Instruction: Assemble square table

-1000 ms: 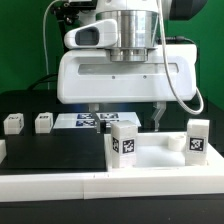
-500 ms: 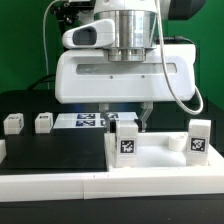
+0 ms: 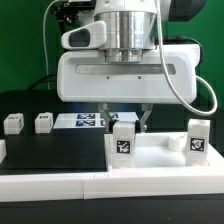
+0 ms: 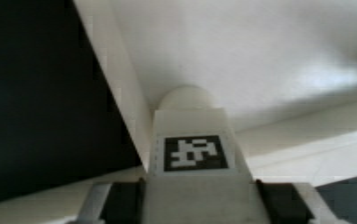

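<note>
In my gripper (image 3: 124, 122) I see a leg (image 3: 124, 142) of smooth white plastic; its tag (image 4: 194, 152) looks matt, printed in black and white. Under the gripper, the square slab (image 3: 160, 160) is white plastic with a soft sheen. Beside it, the tabletop (image 3: 50, 155) is matt black.

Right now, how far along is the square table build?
Done: the far leg stands upright on the slab at the exterior view's right; whether it is screwed tight I cannot tell. In hand: the hand is shut on the gripped leg, upright at the slab's corner on the exterior view's left. Left: the first loose leg and the second loose leg sit off the slab.
</note>
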`<act>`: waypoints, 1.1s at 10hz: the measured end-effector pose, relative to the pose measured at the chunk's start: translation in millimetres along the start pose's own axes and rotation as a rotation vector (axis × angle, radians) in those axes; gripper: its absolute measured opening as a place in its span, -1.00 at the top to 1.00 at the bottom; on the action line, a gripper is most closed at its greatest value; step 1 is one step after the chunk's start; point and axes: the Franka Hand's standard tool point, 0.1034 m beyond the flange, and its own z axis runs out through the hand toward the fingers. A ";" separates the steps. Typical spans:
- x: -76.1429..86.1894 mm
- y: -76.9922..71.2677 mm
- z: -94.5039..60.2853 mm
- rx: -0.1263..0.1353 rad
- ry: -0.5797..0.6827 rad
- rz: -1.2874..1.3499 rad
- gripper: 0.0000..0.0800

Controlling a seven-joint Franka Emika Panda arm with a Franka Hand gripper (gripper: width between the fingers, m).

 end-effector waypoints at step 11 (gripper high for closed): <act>-11.6 -7.9 -0.4 0.000 0.014 0.204 -0.59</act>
